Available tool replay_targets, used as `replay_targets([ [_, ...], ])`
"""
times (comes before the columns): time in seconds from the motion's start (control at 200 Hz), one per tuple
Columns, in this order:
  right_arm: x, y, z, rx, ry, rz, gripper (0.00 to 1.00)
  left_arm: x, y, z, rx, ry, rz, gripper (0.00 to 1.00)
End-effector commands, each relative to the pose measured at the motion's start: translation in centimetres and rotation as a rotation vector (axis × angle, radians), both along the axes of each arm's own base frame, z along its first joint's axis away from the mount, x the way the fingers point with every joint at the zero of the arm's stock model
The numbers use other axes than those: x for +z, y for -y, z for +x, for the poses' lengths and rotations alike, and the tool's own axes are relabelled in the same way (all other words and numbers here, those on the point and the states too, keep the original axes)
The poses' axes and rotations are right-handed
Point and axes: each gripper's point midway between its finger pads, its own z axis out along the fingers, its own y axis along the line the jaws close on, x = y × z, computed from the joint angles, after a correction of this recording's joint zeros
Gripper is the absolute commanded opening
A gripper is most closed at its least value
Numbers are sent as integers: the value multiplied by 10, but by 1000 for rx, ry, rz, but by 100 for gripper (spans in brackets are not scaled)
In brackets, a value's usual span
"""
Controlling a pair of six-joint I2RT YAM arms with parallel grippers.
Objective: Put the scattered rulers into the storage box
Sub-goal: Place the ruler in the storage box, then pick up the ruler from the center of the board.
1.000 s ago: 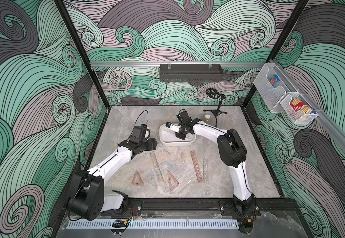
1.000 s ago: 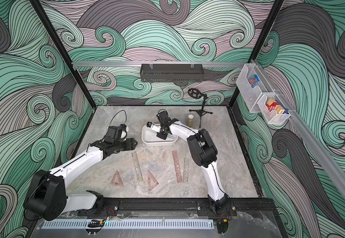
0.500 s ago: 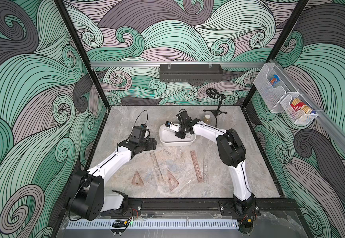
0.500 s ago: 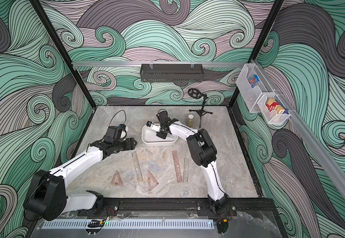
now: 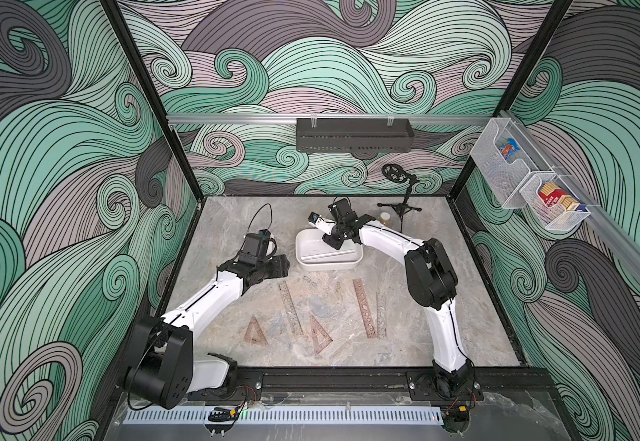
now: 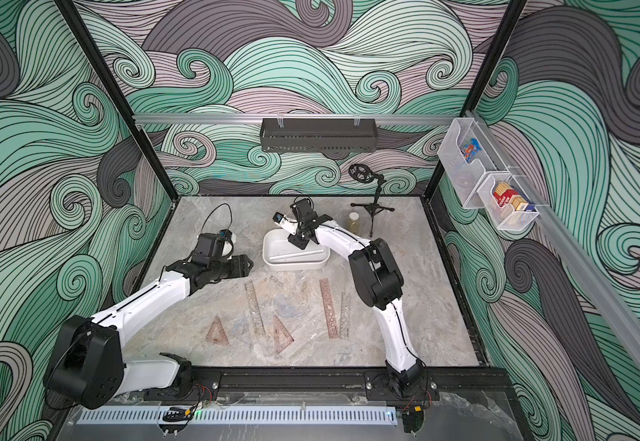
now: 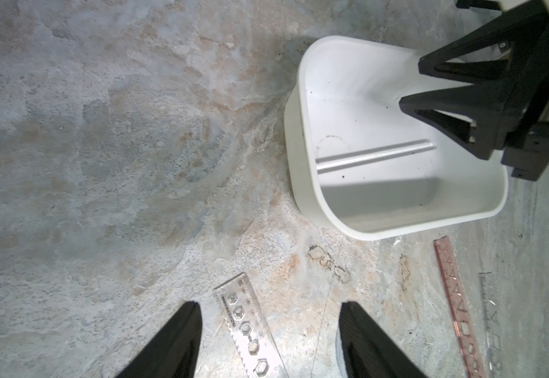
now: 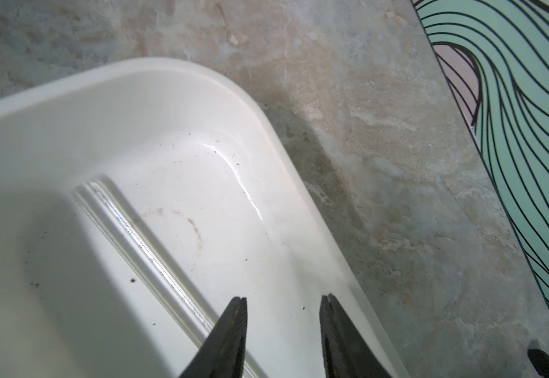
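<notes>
1. Already inside, one clear ruler (image 8: pixel 142 248) lay flat on the floor of the storage box (image 8: pixel 168 70), running lengthwise, its far end short of the rounded corner.
2. Just above that floor hung the right gripper (image 8: pixel 283 299), jaws parted with nothing between them. One finger sat over the ruler's near end, and I could not tell whether it touched.
3. Out on the tabletop (image 5: pixel 234 229), in front of the box, the other rulers lay flat:
   - a hexagon-stencil ruler (image 5: pixel 290 307);
   - a reddish-brown ruler (image 5: pixel 364 307) with a thin clear ruler (image 5: pixel 380 315) just beside it;
   - a reddish set square (image 5: pixel 254 336) and a second set square (image 5: pixel 320 338) nearer the front edge.
   Most of the job, by my reckoning, was not yet done.
4. Beside the box, the left gripper (image 7: pixel 270 304) had its jaws spread wide and gripped nothing, poised over one end of the hexagon-stencil ruler.
5. What could go wrong, as I judged it:
   - A careless lift of the right gripper might drag the boxed ruler up the wall or shove the light tub sideways.
   - Thin plastic lying flush on stone gives fingertips little edge, so a pinch could skid the ruler away or scrape the surface.
   - The neighbouring pair could be caught together.
   - A ruler nearly as long as the box might bridge the rim and tip out.
   - Both arms working near the box could meet.
</notes>
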Motion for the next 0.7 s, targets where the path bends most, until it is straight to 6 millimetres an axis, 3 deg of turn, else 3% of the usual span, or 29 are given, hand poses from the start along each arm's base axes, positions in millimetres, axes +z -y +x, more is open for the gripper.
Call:
replay_targets([
  [0.0, 73, 13, -7, -208, 42, 177, 42, 14, 12, -5, -32, 27, -86, 71],
  [0.1, 83, 17, -52, -240, -13, 288, 41, 15, 25, -16, -57, 18, -186, 72],
  [0.195, 78, 13, -107, -221, -28, 327, 50, 9, 30, -27, -60, -7, -230, 72],
  [0.305, 56, 7, -166, -179, -65, 312, 57, 0, 33, -37, -68, -30, -248, 73],
  [0.425, 29, -5, -217, -140, -101, 291, 62, -6, 39, -45, -74, -52, -266, 74],
  [0.57, -13, -19, -259, -83, -116, 192, 70, -9, 41, -47, -68, -61, -286, 75],
  [0.695, -39, -19, -272, -72, -97, 114, 78, -12, 41, -45, -61, -65, -286, 75],
])
